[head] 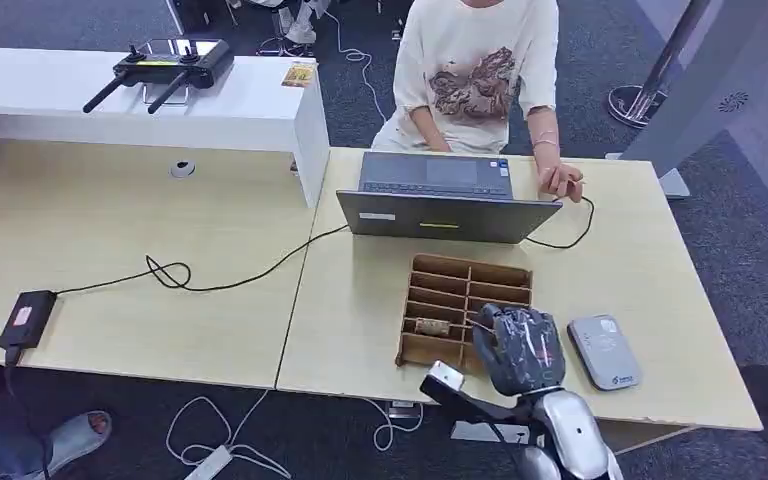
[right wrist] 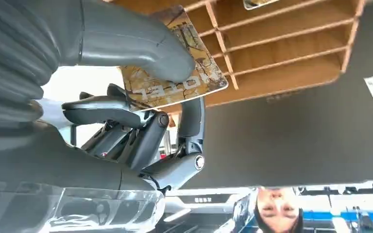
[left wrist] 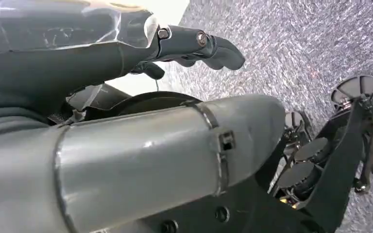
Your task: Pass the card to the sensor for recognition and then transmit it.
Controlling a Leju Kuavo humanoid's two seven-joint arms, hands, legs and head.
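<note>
My right hand [head: 520, 350] hovers over the front right corner of the wooden slotted organizer [head: 457, 272]. In the right wrist view its thumb [right wrist: 141, 43] presses a brown patterned card [right wrist: 187, 82] against the fingers, just in front of the organizer's slots [right wrist: 291, 46]. The grey card sensor [head: 605, 350] lies flat on the table right of the hand, a short gap away. A second card [head: 428, 325] lies in a slot of the organizer. My left hand [left wrist: 194, 46] hangs over the carpet with its fingers stretched out and nothing in them.
An open laptop [head: 440, 200] stands behind the organizer, and a seated person rests a hand [head: 560, 180] at its right end. A black cable [head: 220, 280] runs left to a power brick [head: 25, 318]. A white shelf [head: 260, 110] carries a controller [head: 165, 65] and another card [head: 299, 73].
</note>
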